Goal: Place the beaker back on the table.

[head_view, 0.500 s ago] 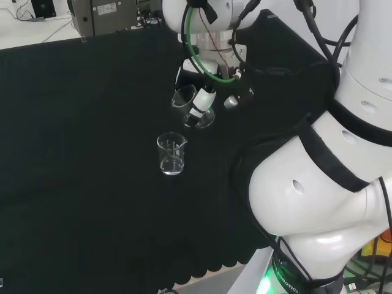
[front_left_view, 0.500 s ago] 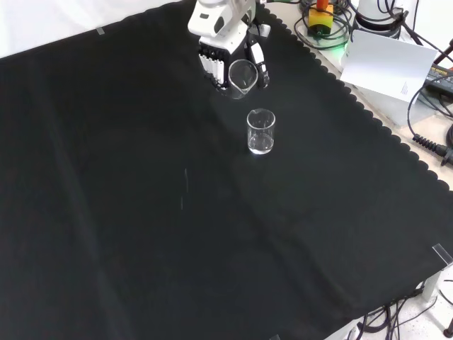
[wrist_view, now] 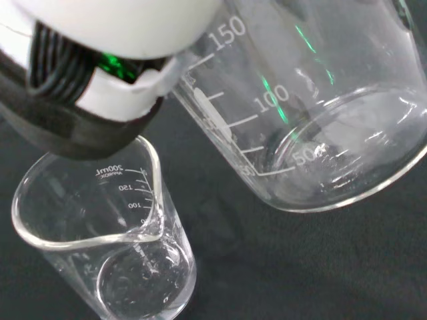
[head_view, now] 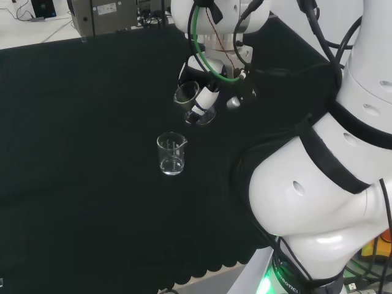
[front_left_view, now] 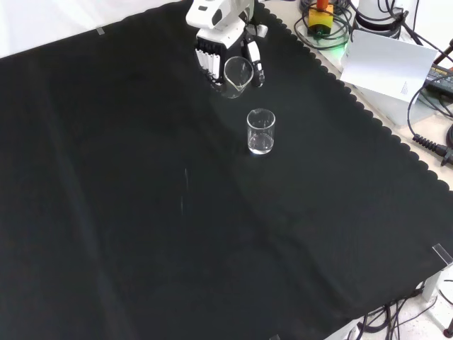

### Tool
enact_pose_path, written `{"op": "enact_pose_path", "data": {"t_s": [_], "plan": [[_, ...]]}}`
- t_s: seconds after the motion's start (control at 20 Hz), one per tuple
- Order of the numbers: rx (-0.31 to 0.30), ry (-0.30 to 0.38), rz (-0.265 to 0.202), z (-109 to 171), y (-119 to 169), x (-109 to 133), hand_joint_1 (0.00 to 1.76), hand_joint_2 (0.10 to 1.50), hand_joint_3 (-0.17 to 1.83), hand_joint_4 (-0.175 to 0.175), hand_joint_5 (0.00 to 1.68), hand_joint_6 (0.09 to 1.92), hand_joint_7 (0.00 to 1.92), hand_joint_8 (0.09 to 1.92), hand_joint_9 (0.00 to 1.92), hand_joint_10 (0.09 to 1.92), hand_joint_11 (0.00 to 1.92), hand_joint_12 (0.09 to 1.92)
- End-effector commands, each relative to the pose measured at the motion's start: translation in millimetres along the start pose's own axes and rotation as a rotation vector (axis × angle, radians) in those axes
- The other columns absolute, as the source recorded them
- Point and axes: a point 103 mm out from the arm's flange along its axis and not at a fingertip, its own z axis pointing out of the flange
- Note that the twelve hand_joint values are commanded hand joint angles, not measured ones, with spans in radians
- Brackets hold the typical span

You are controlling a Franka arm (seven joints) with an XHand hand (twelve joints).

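Observation:
The hand [head_view: 212, 93] is curled round a clear beaker [head_view: 195, 105], which it holds tilted above the black cloth [head_view: 79, 122]. In the front view the hand [front_left_view: 214, 51] comes in from the top, with the held beaker [front_left_view: 238, 75] between its fingers and thumb. A second clear beaker [head_view: 171, 154] stands upright on the cloth just short of the hand, with a little clear liquid at its bottom [front_left_view: 260, 133]. In the wrist view the held beaker [wrist_view: 320, 113] is close and large, a black and white finger [wrist_view: 100, 80] lies beside it, and the standing beaker [wrist_view: 113, 247] sits below.
The arm's white links [head_view: 318, 184] stand at the right of the head view. A white sheet [front_left_view: 386, 62] and cables [front_left_view: 428, 145] lie beyond the cloth's scalloped edge [front_left_view: 382, 131] in the front view. A grey box [head_view: 104, 12] stands behind the bench.
The hand has barely moved the held beaker. The standing beaker has not moved.

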Motion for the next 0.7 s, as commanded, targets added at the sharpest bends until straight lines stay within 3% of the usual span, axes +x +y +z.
{"op": "enact_pose_path", "data": {"t_s": [0.05, 0.7], "plan": [[-0.025, 0.021, 0.005, 7, 11, -7, 1.32, 0.61, 0.7, -0.175, 1.31, 0.6, 1.37, 0.56, 1.79, 0.09, 1.47, 0.51], [-0.091, 0.104, -0.01, 18, 55, -29, 1.32, 0.62, 0.68, -0.175, 1.3, 0.61, 1.36, 0.57, 1.78, 0.09, 1.46, 0.52]]}}
